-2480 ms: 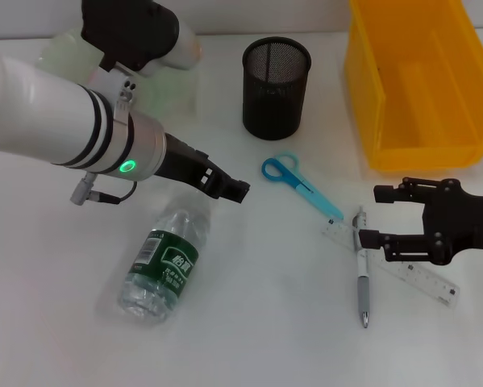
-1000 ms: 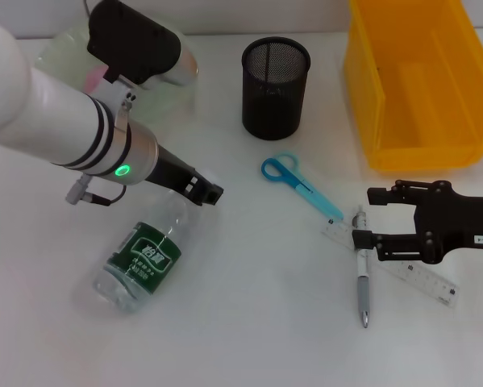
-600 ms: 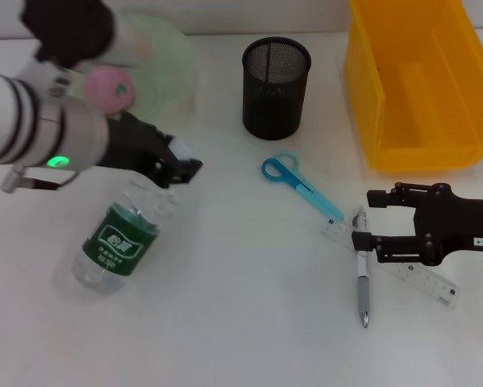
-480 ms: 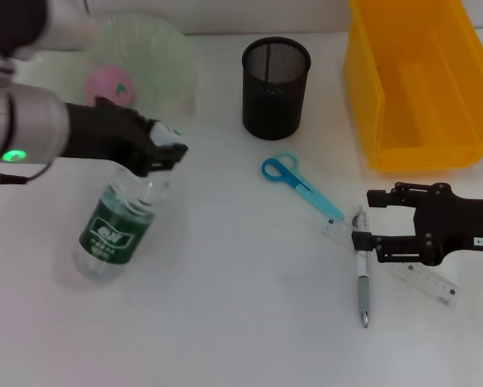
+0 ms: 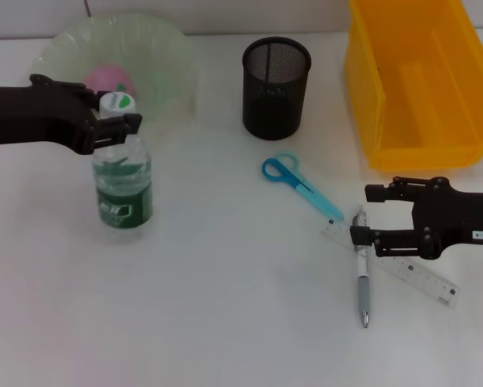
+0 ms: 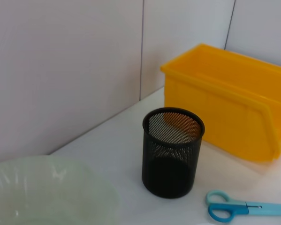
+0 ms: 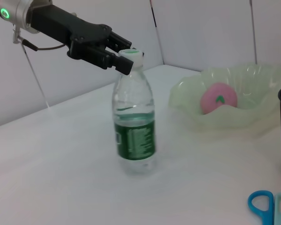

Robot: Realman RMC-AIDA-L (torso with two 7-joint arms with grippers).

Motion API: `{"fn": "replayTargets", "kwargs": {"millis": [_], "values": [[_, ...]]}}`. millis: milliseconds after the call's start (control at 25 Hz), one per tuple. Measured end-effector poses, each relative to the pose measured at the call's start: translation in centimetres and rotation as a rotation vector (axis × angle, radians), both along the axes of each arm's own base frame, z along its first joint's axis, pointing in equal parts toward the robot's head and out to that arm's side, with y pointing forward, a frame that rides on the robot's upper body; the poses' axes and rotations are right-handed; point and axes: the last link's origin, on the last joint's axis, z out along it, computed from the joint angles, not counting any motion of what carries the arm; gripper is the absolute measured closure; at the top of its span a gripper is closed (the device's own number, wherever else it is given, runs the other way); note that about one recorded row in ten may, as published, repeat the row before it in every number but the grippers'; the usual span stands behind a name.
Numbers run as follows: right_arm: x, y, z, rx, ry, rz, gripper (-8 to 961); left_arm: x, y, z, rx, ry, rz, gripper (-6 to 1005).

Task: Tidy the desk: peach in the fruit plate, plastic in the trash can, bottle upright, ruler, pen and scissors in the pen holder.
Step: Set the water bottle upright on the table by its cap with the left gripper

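The water bottle (image 5: 122, 171) with a green label stands upright on the white table, left of centre. My left gripper (image 5: 114, 121) reaches in from the left and is shut on its neck just under the white cap; the right wrist view shows the same grip (image 7: 123, 60). The pink peach (image 5: 108, 78) lies in the pale green fruit plate (image 5: 170, 50). My right gripper (image 5: 368, 215) is open, its jaws well above the top end of the pen (image 5: 362, 284), which lies across the clear ruler (image 5: 422, 280). The blue scissors (image 5: 293, 179) lie flat in front of the black mesh pen holder (image 5: 276, 76). No plastic scrap is in view.
A yellow bin (image 5: 418, 81) stands at the back right. The left wrist view shows the pen holder (image 6: 173, 152), the bin (image 6: 234, 98), the scissors' handles (image 6: 224, 206) and the plate's rim (image 6: 51, 192) below a white wall.
The bottle went from lying on its side to standing upright, moved left. My left arm swung left and rose with it. The right gripper has hardly moved.
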Motion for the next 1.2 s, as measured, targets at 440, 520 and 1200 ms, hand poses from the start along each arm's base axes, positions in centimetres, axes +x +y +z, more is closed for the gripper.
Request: {"fn": "replayTargets", "kwargs": {"millis": [440, 520, 1200], "values": [[-0.2, 0.1, 0.1, 0.000, -0.001, 0.005, 169, -1.9, 0.1, 0.8, 0.027, -0.087, 0.007, 551], [-0.2, 0.2, 0.1, -0.001, -0.001, 0.008, 169, -1.9, 0.2, 0.8, 0.030, -0.087, 0.009, 556], [-0.1, 0.1, 0.1, -0.001, 0.000, 0.002, 169, -2.7, 0.9, 1.7, 0.084, -0.087, 0.016, 566]]}}
